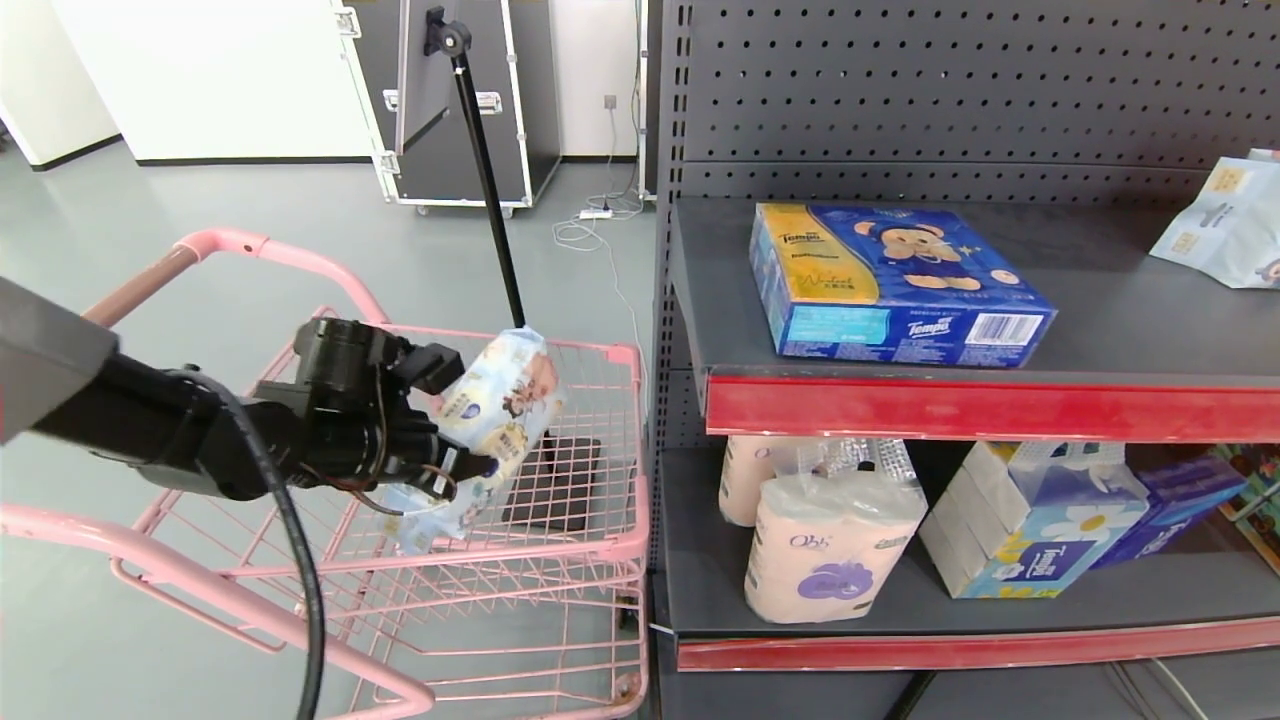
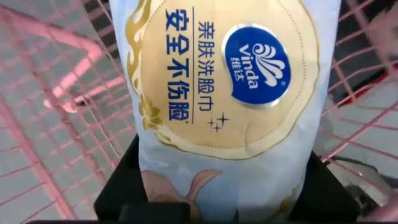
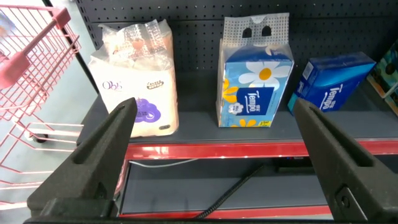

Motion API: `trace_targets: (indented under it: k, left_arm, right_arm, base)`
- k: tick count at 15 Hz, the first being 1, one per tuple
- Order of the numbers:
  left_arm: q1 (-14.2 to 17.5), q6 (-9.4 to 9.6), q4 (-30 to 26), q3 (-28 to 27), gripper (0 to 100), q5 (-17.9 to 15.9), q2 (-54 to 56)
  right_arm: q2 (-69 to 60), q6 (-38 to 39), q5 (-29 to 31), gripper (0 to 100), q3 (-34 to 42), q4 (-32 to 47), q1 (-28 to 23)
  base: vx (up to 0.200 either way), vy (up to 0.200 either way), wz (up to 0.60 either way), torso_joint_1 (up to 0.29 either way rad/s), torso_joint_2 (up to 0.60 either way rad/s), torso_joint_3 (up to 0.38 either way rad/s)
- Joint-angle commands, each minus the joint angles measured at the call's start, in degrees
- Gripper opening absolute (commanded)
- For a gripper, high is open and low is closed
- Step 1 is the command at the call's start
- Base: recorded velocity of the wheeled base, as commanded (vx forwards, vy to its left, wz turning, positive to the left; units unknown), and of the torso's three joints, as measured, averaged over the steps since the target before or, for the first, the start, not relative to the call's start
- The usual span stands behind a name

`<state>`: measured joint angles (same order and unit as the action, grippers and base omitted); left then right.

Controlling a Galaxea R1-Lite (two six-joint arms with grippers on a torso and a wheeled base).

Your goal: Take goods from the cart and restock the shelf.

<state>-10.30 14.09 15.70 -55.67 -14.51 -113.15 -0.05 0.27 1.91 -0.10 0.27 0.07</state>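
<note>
left pincer point(image 1: 455, 415) clamps tissue pack point(image 1: 510, 385) — over pink cart point(image 1: 600, 349).

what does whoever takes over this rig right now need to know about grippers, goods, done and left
Left gripper: shut on pack, held over the cart.
Right gripper: open, empty, facing the lower shelf.
Top shelf holds a blue box; lower shelf holds rolls and tissues.
Done: pack gripped.
Left: carry it to a shelf, set it down, release.
</note>
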Motion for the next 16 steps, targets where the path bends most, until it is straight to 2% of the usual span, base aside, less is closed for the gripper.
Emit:
trace_targets:
  k: [1,2,3,4,7,9,11,15,16]
  left_arm:
    - [2.83,-2.58,-1.11,1.53,0,-0.08,18.14]
    - [3.18,-5.13,-2.25,2.41,0,0.0,23.86]
    - [3.27,-6.27,-3.31,2.68,0,0.09,27.2]
    - [4.32,-7.59,-9.11,2.94,0,0.27,36.86]
    - [6.96,-8.38,-26.16,4.52,0,-0.08,57.96]
    - [6.96,-9.96,-29.59,8.21,0,-0.08,67.45]
    - [7.05,-10.31,-30.03,15.95,0,0.97,80.55]
    - [6.96,-11.19,-29.76,24.65,0,1.24,90.48]
    - [6.96,-12.69,-29.59,26.14,0,1.41,92.06]
  right_arm:
    - [0.05,0.0,0.02,100,-0.08,0.08,0.01]
    - [0.05,0.0,0.02,100,0.01,0.0,0.01]
    - [0.05,0.0,0.02,100,0.01,0.0,0.01]
    - [0.05,0.0,0.02,100,0.01,0.0,0.1]
    - [0.05,0.0,0.02,100,0.01,0.0,0.01]
    - [0.05,0.0,0.02,100,0.01,0.0,0.01]
    - [0.05,0.0,0.02,100,0.01,0.0,0.01]
    - [0.05,0.0,0.02,100,0.01,0.0,0.01]
    - [0.05,0.0,0.02,100,0.01,0.08,0.01]
  base:
    - [0.0,0.0,0.0,0.0,0.0,0.0]
    - [0.0,0.0,0.0,0.0,0.0,0.0]
    - [0.0,0.0,0.0,0.0,0.0,0.0]
    - [0.0,0.0,0.0,0.0,0.0,0.0]
    - [0.0,0.0,0.0,0.0,0.0,0.0]
    - [0.0,0.0,0.0,0.0,0.0,0.0]
    - [0.0,0.0,0.0,0.0,0.0,0.0]
    - [0.0,0.0,0.0,0.035,-0.13,-0.088]
    - [0.0,0.0,0.0,0.129,-0.43,-0.295]
